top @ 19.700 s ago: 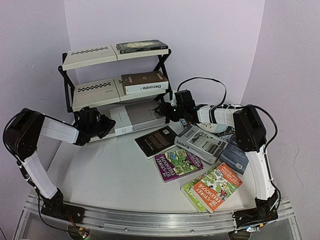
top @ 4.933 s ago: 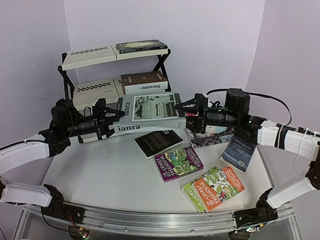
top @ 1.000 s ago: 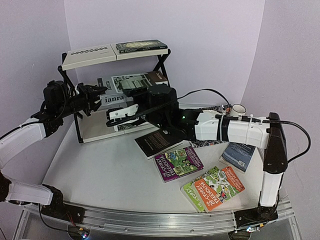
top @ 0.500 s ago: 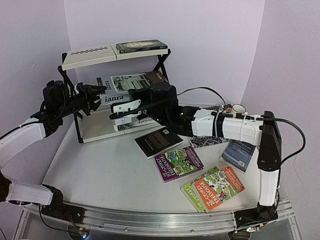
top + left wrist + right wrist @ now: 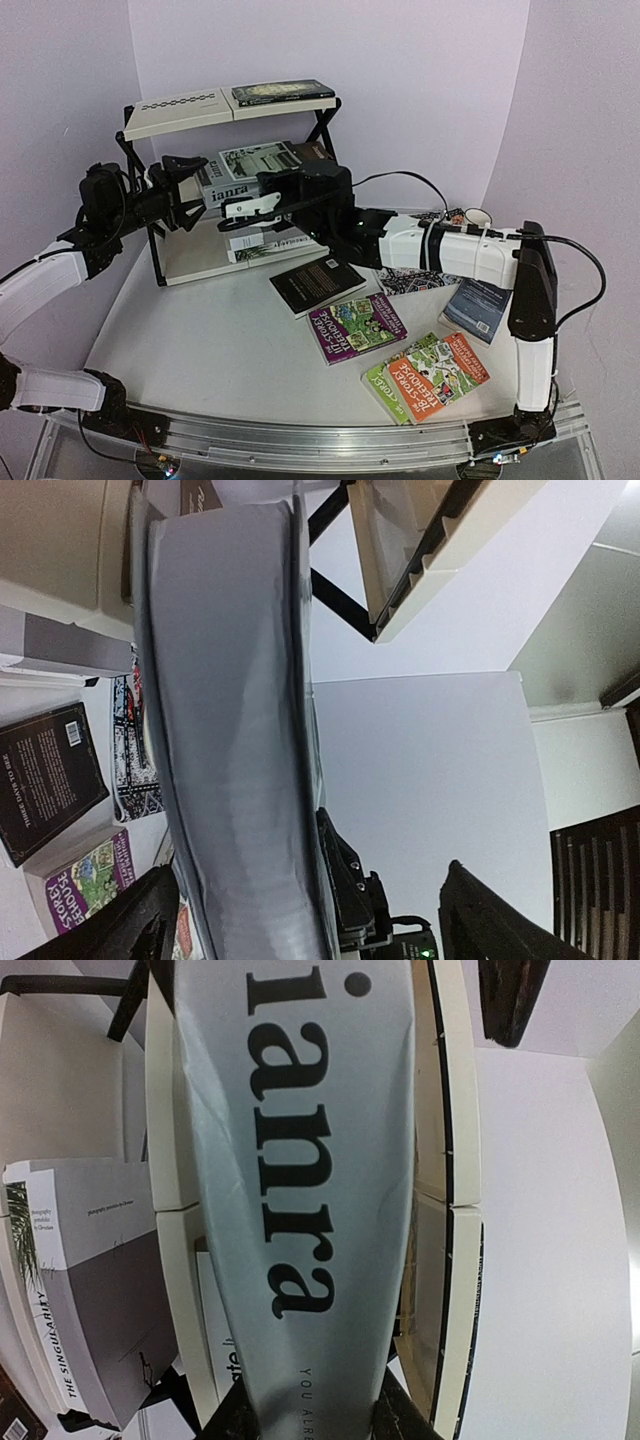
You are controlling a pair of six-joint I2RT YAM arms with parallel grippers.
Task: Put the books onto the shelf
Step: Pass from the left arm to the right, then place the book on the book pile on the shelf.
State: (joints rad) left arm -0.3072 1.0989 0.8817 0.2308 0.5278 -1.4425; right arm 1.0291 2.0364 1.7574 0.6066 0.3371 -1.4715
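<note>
Grey book (image 5: pixel 250 172) lies on the middle board of the shelf (image 5: pixel 180 112), held by one arm.
The right gripper (image 5: pixel 315 1415) pinches the book's lettered spine at the board's front edge. The left gripper (image 5: pixel 190 190) stands spread wide around its left end, fingers clear of it. The volume rests on a brown book (image 5: pixel 312 153). A black book (image 5: pixel 315 283) and illustrated paperbacks (image 5: pixel 355 327) lie on the worktop's (image 5: pixel 200 350) right half.

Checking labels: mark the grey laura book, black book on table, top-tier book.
grey "laura" book (image 5: pixel 225 189): top external view, lettered spine.
black book (image 5: pixel 318 283): top external view, cover centre.
top-tier book (image 5: pixel 283 92): top external view, cover centre.
</note>
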